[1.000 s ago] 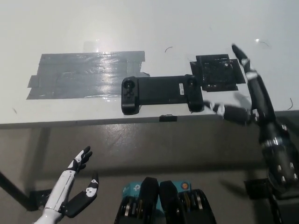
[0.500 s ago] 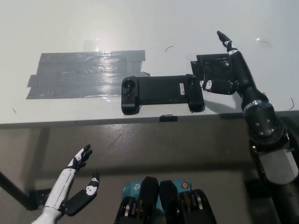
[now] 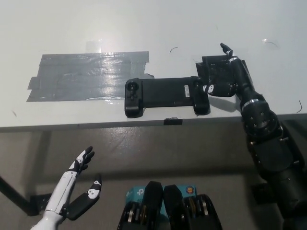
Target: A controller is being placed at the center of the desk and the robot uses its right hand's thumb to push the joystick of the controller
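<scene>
Black hard plastic makes up the controller (image 3: 166, 95), a long flat bar lying near the front edge of the white desk (image 3: 192, 24), its grips at left and right ends. It looks rigid and light, so I judge it could slide on the smooth desktop under a sideways push; pressing down through the stick should keep it put. Nothing needs lifting: the contact point is the small joystick (image 3: 195, 85) on the right grip, a short sprung nub that should tilt easily and return. The right hand (image 3: 229, 79) hangs over a patch of black tape (image 3: 213, 67) just right of the controller, fingers spread and holding nothing, its thumb (image 3: 211, 88) reaching left to just beside the right grip; whether it touches the stick cannot be told. A broad strip of grey tape (image 3: 86, 75) lies to the left. The left hand (image 3: 79, 191) rests open below the desk, at the near left. No containers are in view.
</scene>
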Robot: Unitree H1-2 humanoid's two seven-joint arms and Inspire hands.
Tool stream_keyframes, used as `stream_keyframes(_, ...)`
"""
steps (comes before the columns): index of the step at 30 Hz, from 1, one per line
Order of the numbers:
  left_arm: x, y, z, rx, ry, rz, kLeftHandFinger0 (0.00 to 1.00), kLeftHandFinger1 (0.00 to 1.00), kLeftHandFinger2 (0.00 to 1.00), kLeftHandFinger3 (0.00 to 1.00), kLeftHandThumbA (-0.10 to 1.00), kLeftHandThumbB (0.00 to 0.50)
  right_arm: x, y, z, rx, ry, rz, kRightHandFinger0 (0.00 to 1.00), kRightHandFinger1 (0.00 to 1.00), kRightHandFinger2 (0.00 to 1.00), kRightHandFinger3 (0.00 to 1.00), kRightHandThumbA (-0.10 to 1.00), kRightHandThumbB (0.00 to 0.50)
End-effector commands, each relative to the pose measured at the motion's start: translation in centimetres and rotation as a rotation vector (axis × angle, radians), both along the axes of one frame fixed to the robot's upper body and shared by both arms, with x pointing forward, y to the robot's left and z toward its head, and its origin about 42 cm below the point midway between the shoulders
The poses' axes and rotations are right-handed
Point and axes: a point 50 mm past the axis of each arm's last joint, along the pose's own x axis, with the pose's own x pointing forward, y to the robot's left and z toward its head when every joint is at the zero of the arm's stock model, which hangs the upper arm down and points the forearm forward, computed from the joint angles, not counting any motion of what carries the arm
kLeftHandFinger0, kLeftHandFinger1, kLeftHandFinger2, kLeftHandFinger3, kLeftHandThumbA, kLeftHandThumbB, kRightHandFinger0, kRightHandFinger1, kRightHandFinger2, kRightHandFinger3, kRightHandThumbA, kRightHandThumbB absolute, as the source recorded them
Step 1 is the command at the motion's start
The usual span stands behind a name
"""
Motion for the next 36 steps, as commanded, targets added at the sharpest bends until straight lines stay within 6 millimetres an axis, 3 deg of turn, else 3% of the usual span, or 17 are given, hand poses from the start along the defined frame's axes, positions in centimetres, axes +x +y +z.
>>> stream_keyframes(1, 0.4, 0.4, 1.2, 0.006, -0.046, -0.012, 1.00, 1.00, 1.00, 1.00, 0.39, 0.040, 1.7, 0.8, 3.7, 0.011, -0.121, -0.005, 1.00, 1.00, 1.00, 1.00, 1.00, 0.310)
stream_keyframes(14, 0.5, 0.3, 1.3, 0.011, -0.046, -0.015, 1.00, 1.00, 1.00, 1.00, 0.39, 0.035, 2.1, 1.3, 3.5, 0.022, -0.111, -0.006, 1.00, 1.00, 1.00, 1.00, 1.00, 0.314)
stream_keyframes(25, 0.6, 0.3, 1.6, 0.017, -0.045, -0.019, 1.00, 1.00, 1.00, 1.00, 0.38, 0.033, 2.7, 0.6, 2.5, 0.009, -0.068, -0.034, 1.00, 1.00, 1.00, 1.00, 1.00, 0.315)
stream_keyframes(27, 0.6, 0.3, 1.5, 0.014, -0.045, -0.019, 1.00, 1.00, 1.00, 1.00, 0.39, 0.034, 2.9, 0.5, 2.4, 0.004, -0.057, -0.045, 1.00, 1.00, 1.00, 1.00, 1.00, 0.220)
stream_keyframes(28, 0.6, 0.4, 1.5, 0.010, -0.046, -0.019, 1.00, 1.00, 1.00, 1.00, 0.39, 0.034, 3.0, 0.5, 2.5, -0.002, -0.054, -0.046, 1.00, 1.00, 1.00, 1.00, 1.00, 0.208)
stream_keyframes(31, 0.7, 0.4, 1.6, 0.011, -0.046, -0.023, 1.00, 1.00, 1.00, 1.00, 0.39, 0.033, 3.3, 0.3, 2.5, -0.033, -0.058, -0.053, 1.00, 1.00, 1.00, 1.00, 0.99, 0.046)
stream_keyframes(32, 0.7, 0.4, 1.6, 0.019, -0.045, -0.022, 1.00, 1.00, 1.00, 1.00, 0.39, 0.033, 3.3, 0.2, 2.6, -0.043, -0.060, -0.055, 1.00, 1.00, 1.00, 1.00, 0.91, 0.006)
stream_keyframes(33, 0.7, 0.4, 1.6, 0.019, -0.044, -0.021, 1.00, 1.00, 1.00, 1.00, 0.40, 0.033, 3.4, 0.2, 2.6, -0.047, -0.064, -0.057, 1.00, 1.00, 1.00, 1.00, 0.87, 0.000)
stream_keyframes(36, 0.7, 0.3, 1.7, 0.012, -0.049, -0.020, 1.00, 1.00, 1.00, 1.00, 0.39, 0.033, 3.4, 0.2, 2.8, -0.050, -0.070, -0.070, 1.00, 1.00, 1.00, 1.00, 0.58, 0.000)
